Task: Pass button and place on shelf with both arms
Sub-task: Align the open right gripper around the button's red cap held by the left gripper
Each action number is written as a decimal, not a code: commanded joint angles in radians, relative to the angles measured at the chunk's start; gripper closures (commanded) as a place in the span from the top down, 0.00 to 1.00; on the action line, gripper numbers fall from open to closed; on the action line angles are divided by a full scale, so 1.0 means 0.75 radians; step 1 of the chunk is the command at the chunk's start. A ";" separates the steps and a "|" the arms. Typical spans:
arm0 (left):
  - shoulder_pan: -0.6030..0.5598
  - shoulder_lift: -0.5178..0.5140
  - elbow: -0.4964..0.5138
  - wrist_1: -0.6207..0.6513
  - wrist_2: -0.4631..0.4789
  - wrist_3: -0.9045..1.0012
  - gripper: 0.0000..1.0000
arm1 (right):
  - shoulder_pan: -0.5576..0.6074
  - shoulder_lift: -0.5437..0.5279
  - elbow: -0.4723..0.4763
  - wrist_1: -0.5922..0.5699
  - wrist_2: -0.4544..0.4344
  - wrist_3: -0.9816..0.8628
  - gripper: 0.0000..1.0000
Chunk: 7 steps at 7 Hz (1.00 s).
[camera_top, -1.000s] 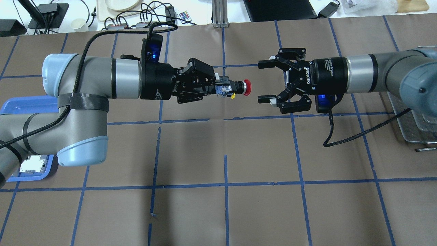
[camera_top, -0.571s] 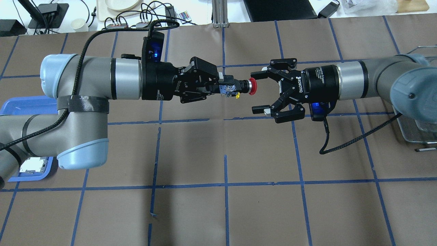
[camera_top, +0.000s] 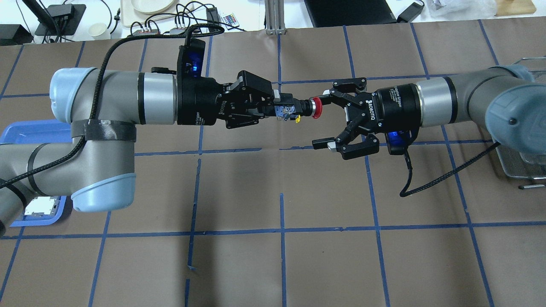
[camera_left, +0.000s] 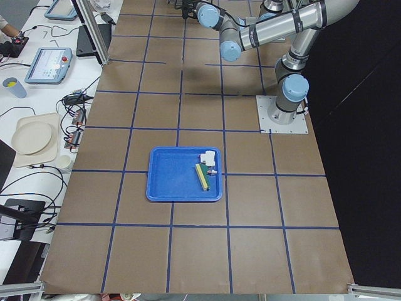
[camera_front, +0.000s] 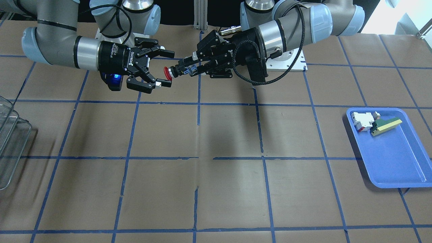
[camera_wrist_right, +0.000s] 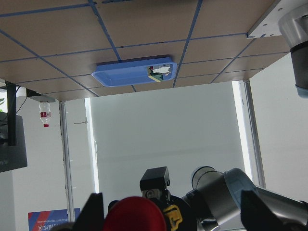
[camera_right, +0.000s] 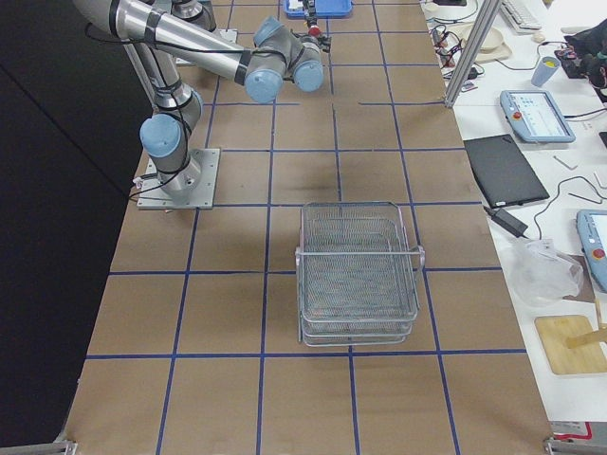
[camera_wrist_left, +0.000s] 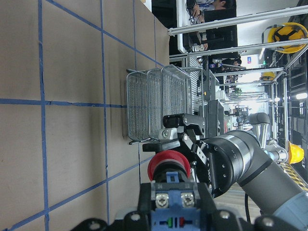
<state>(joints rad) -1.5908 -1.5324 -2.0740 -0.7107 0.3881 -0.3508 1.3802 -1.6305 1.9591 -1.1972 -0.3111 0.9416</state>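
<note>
My left gripper (camera_top: 279, 108) is shut on the silvery-blue rear block of the button (camera_top: 308, 108) and holds it level above the table, red cap pointing at the right arm. My right gripper (camera_top: 325, 119) is open, and the red cap sits just inside its fingertips, close to the far finger. The front view shows the same: the button (camera_front: 168, 72) lies between the open right gripper's (camera_front: 167, 69) fingers. The red cap (camera_wrist_right: 134, 215) fills the bottom of the right wrist view. The wire-mesh shelf (camera_right: 358, 275) stands at the table's right end.
A blue tray (camera_front: 391, 148) at the table's left end holds a white-and-red part (camera_front: 361, 120) and a green-and-yellow block (camera_front: 384, 126). The shelf's edge (camera_top: 518, 162) lies beside the right arm's elbow. Cables and desk clutter lie beyond the far edge.
My right gripper has moved left toward the button, staying open, so the red cap now sits between its fingertips. The left gripper has edged slightly right, still holding the button.
</note>
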 commanded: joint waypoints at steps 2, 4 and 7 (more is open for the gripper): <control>0.000 0.002 0.002 0.001 0.002 -0.001 0.10 | 0.002 -0.061 -0.002 0.007 -0.002 0.054 1.00; 0.000 0.000 0.002 0.009 0.004 -0.001 0.10 | 0.002 -0.068 0.008 0.007 -0.004 0.053 1.00; 0.000 0.002 0.002 0.009 0.008 -0.001 0.10 | 0.002 -0.086 0.010 0.009 -0.009 0.056 0.97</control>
<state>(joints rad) -1.5907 -1.5320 -2.0724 -0.7042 0.3938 -0.3513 1.3821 -1.6869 1.9660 -1.1906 -0.3165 0.9821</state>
